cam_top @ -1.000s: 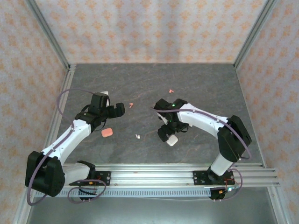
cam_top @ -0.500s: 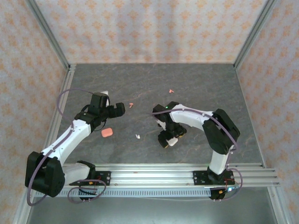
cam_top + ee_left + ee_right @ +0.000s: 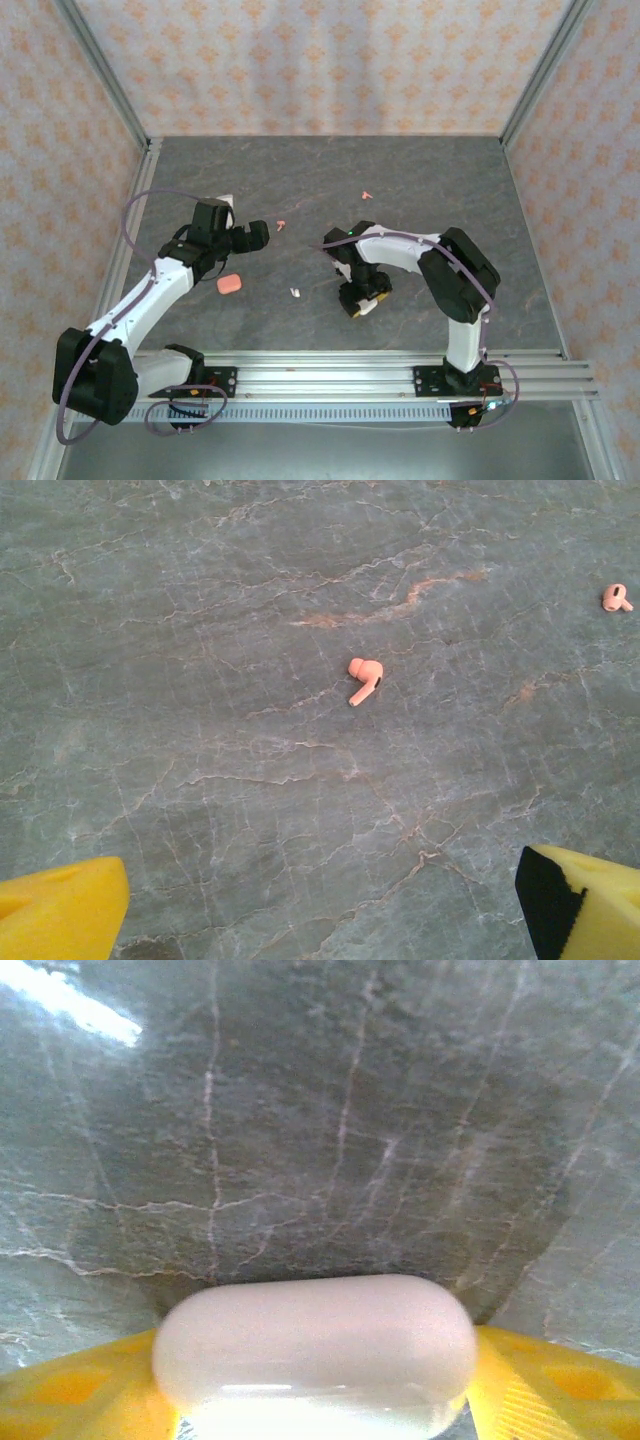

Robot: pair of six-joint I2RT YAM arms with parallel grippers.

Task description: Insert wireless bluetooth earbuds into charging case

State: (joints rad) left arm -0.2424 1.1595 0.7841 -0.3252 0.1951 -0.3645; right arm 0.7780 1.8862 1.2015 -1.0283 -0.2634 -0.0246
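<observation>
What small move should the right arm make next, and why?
Probably close the right gripper fully on the white case: it lies on the table between the yellow fingers, which flank both ends, but a firm grip isn't evident yet.

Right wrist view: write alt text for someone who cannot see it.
A white pebble-shaped charging case lies close to the camera between the yellow fingers of the right gripper. Behind it stretches the grey, veined tabletop, with a bright glare at upper left.
</observation>
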